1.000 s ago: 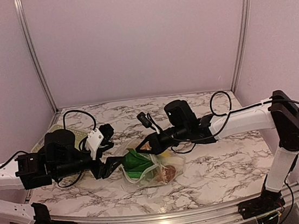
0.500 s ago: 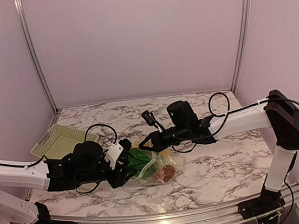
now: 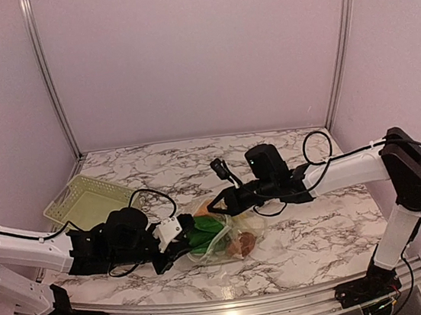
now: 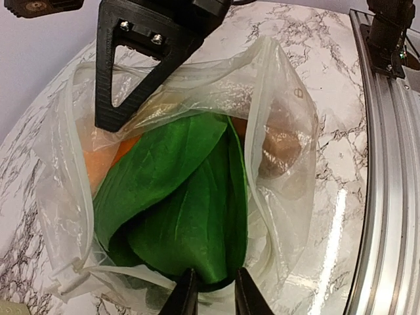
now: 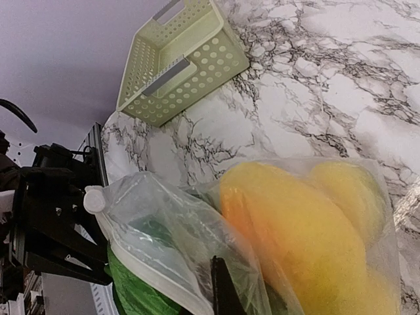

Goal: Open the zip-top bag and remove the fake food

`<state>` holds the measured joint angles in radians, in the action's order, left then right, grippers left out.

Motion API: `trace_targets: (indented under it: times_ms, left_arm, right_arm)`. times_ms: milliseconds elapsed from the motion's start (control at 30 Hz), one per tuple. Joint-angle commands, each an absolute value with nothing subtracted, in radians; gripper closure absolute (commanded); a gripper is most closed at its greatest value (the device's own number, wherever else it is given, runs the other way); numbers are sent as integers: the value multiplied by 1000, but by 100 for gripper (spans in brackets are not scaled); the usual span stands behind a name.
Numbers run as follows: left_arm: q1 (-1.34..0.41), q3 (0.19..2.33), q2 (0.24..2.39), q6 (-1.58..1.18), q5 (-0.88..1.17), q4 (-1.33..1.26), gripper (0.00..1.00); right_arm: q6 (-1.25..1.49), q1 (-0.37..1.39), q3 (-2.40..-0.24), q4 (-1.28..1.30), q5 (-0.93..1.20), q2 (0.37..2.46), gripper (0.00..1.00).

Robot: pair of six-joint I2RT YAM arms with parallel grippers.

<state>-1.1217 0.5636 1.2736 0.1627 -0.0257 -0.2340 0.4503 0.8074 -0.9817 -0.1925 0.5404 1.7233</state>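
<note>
The zip-top bag lies open-mouthed on the marble table, its mouth towards the left arm. My right gripper is shut on the bag's upper lip and holds it up; its black fingers show above the opening. My left gripper reaches into the mouth, its jaws still apart, closing at the near tip of a green leafy vegetable. Other fake food is inside the bag: a brown lump, an orange carrot and yellow lemons.
A pale green slatted basket stands at the back left of the table, also in the right wrist view. An aluminium rail runs along the table's front edge. Cables trail from both wrists.
The left arm has swung right from beside the basket into the bag's mouth, and its jaws have narrowed at the green leaf. The right gripper, still holding the lip, has shifted slightly right.
</note>
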Motion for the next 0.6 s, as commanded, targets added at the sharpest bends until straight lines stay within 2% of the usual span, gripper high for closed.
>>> trace_targets:
  times_ms: [0,233,567]
  left_arm:
    - [-1172,598,1313,290,-75,-186,80]
    - [-1261,635,1369,368,-167,-159,83]
    - [-1305,659,1389,378,-210,-179,80]
  right_arm:
    - [438,791,-977,-173,546,1688,100]
    - [455,790,-997,-188,561,1701,100]
    - [462,792,-988,-201,574,1698,100]
